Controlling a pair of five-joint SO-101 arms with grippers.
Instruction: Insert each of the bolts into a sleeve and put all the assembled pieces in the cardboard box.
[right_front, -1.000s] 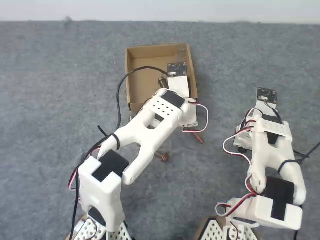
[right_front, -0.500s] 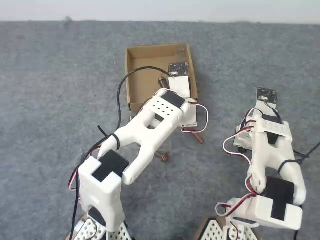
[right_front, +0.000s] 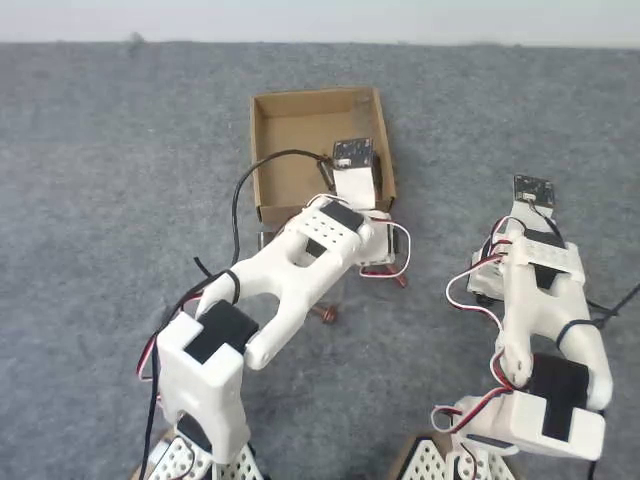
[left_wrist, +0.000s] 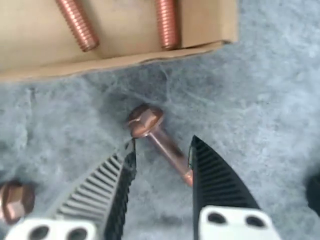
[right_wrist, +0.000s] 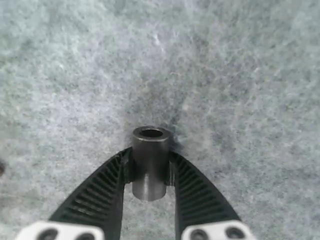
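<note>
Left gripper (left_wrist: 163, 144) spread, straddling copper bolt (left_wrist: 159, 141); shank slants across gap, head toward cardboard box (left_wrist: 115, 35) (not yet gripped). Right gripper (right_wrist: 150, 156) pinching dark sleeve (right_wrist: 150, 167).

High view: the left arm (right_front: 300, 265) covers the near-right corner of the box (right_front: 262, 150) and hides its own fingers. Left wrist view: two threaded shafts (left_wrist: 77, 25) in the box are cut off by the frame edge, so their heads are unseen. The bolt (left_wrist: 150, 125) between the fingers of the left gripper (left_wrist: 162, 142) has its tip behind one finger (left_wrist: 210, 175). A second bolt head (left_wrist: 15, 200) is clipped by the frame edge. A dark blob (left_wrist: 316, 195) at the edge can't be identified. The right gripper (right_wrist: 150, 154) fingers hide the sides of the sleeve (right_wrist: 149, 172).
</note>
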